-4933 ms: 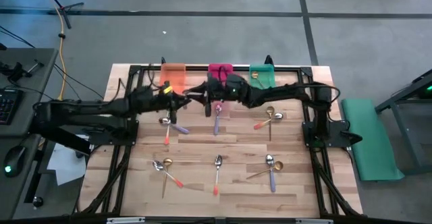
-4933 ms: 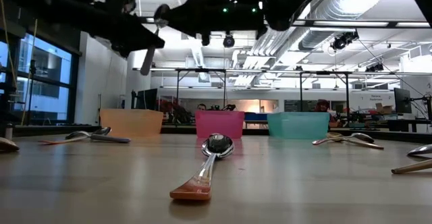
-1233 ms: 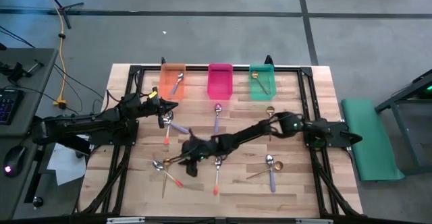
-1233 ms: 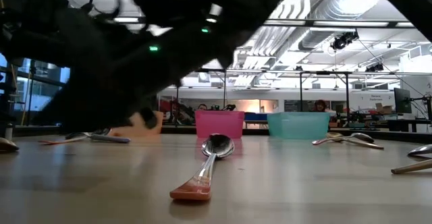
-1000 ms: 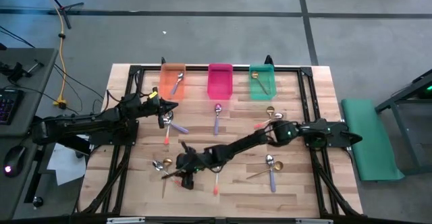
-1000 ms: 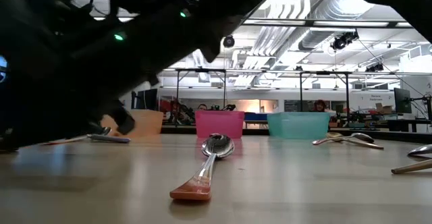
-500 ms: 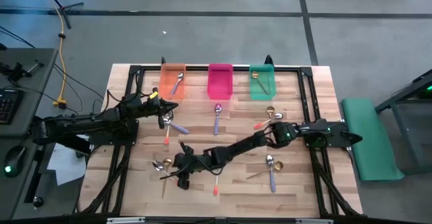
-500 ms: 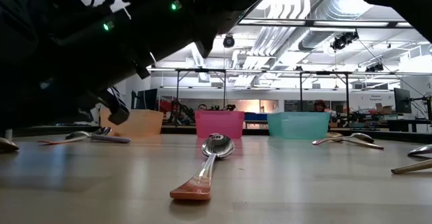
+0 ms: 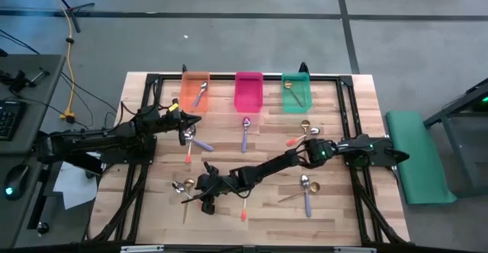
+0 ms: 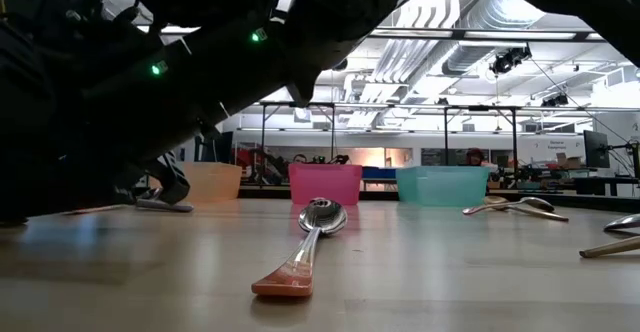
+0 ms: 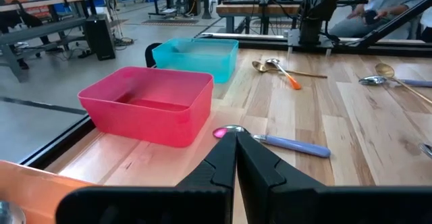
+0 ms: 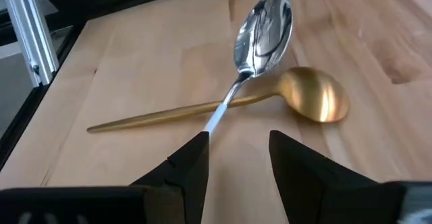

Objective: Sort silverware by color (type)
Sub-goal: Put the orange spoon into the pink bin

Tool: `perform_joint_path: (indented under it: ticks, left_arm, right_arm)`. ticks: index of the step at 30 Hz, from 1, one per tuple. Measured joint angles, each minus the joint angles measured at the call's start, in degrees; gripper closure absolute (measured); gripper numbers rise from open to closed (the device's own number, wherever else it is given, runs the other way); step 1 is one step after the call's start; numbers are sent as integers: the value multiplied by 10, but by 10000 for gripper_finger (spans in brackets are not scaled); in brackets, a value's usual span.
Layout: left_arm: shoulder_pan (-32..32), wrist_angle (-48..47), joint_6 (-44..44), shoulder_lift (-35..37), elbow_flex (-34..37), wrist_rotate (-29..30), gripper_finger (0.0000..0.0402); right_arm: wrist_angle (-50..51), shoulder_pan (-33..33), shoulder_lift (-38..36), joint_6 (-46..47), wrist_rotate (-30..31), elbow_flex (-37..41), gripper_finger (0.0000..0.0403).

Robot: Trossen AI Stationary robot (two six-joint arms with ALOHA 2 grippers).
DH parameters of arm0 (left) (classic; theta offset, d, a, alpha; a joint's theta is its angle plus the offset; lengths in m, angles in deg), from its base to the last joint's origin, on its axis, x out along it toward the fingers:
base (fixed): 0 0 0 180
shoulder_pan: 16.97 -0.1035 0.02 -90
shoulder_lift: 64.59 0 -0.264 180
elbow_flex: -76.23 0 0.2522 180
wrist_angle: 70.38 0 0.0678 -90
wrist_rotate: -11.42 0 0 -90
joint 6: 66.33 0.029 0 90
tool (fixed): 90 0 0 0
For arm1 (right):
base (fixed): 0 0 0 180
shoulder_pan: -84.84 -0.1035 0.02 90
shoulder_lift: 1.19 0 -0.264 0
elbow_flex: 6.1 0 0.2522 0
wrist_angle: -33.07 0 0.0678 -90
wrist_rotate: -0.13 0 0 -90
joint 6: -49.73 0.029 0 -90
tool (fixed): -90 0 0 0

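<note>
My right gripper (image 12: 236, 158) is open and low over the table's near left (image 9: 198, 197). Just ahead of it, a silver-bowled spoon (image 12: 260, 32) lies across an all-gold spoon (image 12: 310, 96). The silver spoon's handle (image 12: 219, 113) runs in under one fingertip (image 12: 196, 146), which hides its end. My left gripper (image 11: 236, 150) is shut and empty. It waits at the far left (image 9: 189, 123) near the orange bin (image 9: 195, 100). More spoons with purple, orange-red and gold handles lie flat around the table. My right gripper's one fingertip (image 12: 196, 146) stands over the silver-bowled spoon's handle (image 12: 214, 119), slanting down from the table's right. I cannot tell whether it touches the handle. The spoon lies flat on the table.
Orange, pink (image 9: 248, 93) and green (image 9: 296, 93) bins stand along the far edge. There is a spoon in the orange one and a gold spoon in the green one. An orange-handled spoon (image 10: 300, 257) lies at the near middle, beside my right arm. Black frame rails border the table.
My right gripper has gone a long way toward the table's near edge and come down close to the crossed silver and gold spoons. It has kept almost still for the last half second. One spoon has gone into the orange bin; the others have not moved.
</note>
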Motion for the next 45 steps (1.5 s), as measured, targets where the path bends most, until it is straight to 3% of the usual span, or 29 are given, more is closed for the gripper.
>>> perform_joint_path:
  ticks: [8,17,45]
  left_arm:
    - [0,-2,-3,0,0,0,397]
    - [0,-2,-3,0,0,0,397]
    - [0,-28,-13,0,0,0,397]
  right_arm:
    - [-8,-7,0,-41,-35,0,272]
    - [-28,-14,-3,-108,-111,0,395]
    - [82,-2,-11,-90,-127,2,402]
